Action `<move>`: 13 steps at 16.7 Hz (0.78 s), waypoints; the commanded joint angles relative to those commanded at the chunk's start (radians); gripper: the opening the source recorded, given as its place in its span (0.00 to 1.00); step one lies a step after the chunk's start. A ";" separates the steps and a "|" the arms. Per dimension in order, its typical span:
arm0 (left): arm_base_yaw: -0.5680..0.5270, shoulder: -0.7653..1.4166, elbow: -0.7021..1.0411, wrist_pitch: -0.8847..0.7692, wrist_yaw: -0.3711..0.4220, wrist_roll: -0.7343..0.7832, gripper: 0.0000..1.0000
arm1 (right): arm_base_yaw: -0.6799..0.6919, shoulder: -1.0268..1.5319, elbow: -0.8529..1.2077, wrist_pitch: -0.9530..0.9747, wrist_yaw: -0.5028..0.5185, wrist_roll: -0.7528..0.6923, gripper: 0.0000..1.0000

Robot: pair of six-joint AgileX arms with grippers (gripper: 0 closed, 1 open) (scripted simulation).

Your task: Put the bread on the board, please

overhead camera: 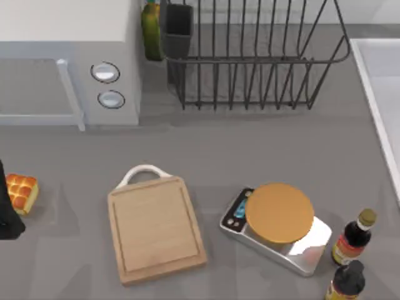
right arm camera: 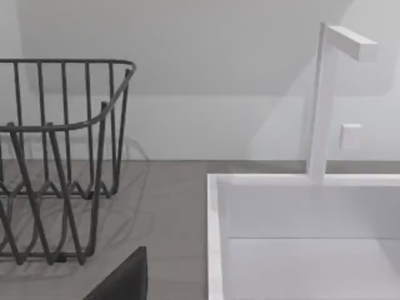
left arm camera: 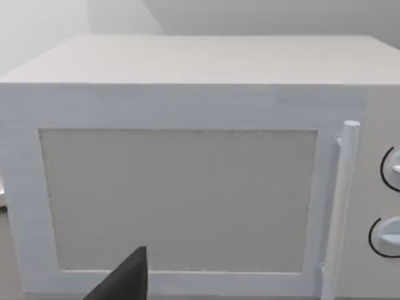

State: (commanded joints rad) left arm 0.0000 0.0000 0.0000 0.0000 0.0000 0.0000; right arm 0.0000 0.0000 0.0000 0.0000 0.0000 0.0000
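Sitting at the far left edge of the grey surface [overhead camera: 250,162], the bread [overhead camera: 22,192] is a small golden loaf with a browned, gridded top, well apart from the board [overhead camera: 156,228]. A dark part of my left arm is just beside the loaf at that edge, and I cannot tell whether the left gripper [left arm camera: 122,281] is open or closed; the left wrist view catches just a dark sliver of it in front of the white microwave [left arm camera: 187,162]. The board lies flat near the middle of the surface, its white loop handle [overhead camera: 144,172] pointing toward the microwave. Right of the board stands a kitchen scale [overhead camera: 278,228] with a round orange platter, and two dark sauce bottles [overhead camera: 353,237] stand beyond it. A wire dish rack [overhead camera: 250,56] sits at the back. The right gripper [right arm camera: 122,281] shows as a dark sliver near the rack and a white sink [right arm camera: 300,237]; its state I cannot tell either.
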 joint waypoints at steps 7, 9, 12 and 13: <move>0.004 0.158 0.139 -0.103 -0.003 0.027 1.00 | 0.000 0.000 0.000 0.000 0.000 0.000 1.00; 0.006 0.295 0.242 -0.183 -0.003 0.047 1.00 | 0.000 0.000 0.000 0.000 0.000 0.000 1.00; 0.008 0.570 0.424 -0.331 -0.002 0.083 1.00 | 0.000 0.000 0.000 0.000 0.000 0.000 1.00; 0.008 0.676 0.488 -0.385 -0.002 0.095 1.00 | 0.000 0.000 0.000 0.000 0.000 0.000 1.00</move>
State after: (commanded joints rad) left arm 0.0085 0.6765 0.4882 -0.3845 -0.0018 0.0952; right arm 0.0000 0.0000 0.0000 0.0000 0.0000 0.0000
